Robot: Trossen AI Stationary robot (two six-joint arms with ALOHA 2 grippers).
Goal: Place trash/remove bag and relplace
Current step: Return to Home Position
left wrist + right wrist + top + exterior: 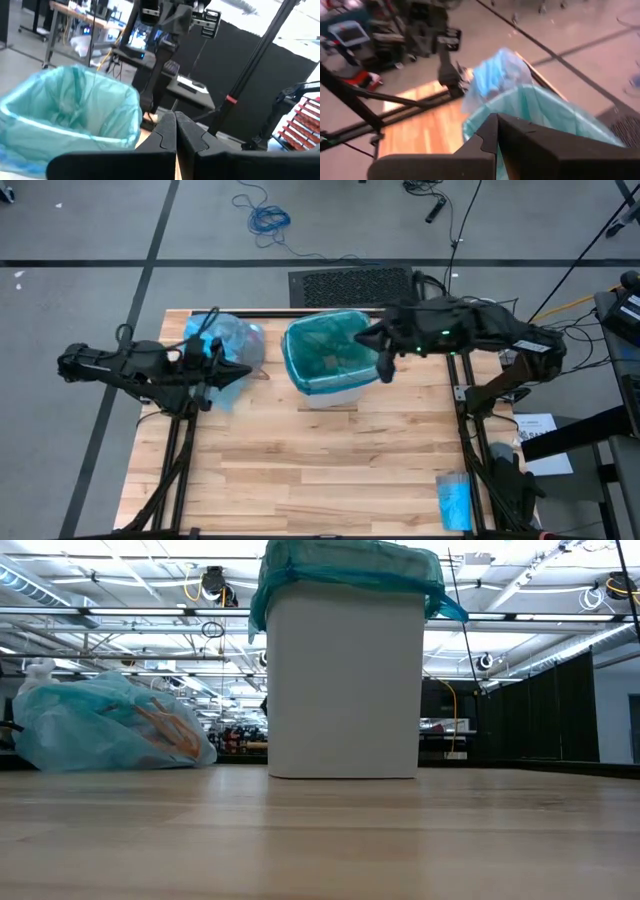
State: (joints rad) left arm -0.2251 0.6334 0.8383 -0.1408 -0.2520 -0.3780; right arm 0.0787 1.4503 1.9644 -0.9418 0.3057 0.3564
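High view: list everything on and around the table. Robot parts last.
table: one, light wood
trash bin: one, white, top centre of table
liner: one, teal-green, in the bin, folded over its rim
bag: one, light blue, filled, left of bin
roll: one, bright blue, lower right table corner
mat: one, black, floor beyond table
left claw: shut, beside bag
right claw: shut, at bin's right rim

Nothing for you to read right now, operator: no legible word, number or brand in any view. The one printed thing you've got is the white sheet [537, 427] lying beyond the tabletop's [300, 470] right edge in the high view, and its dark print is too small to make out.
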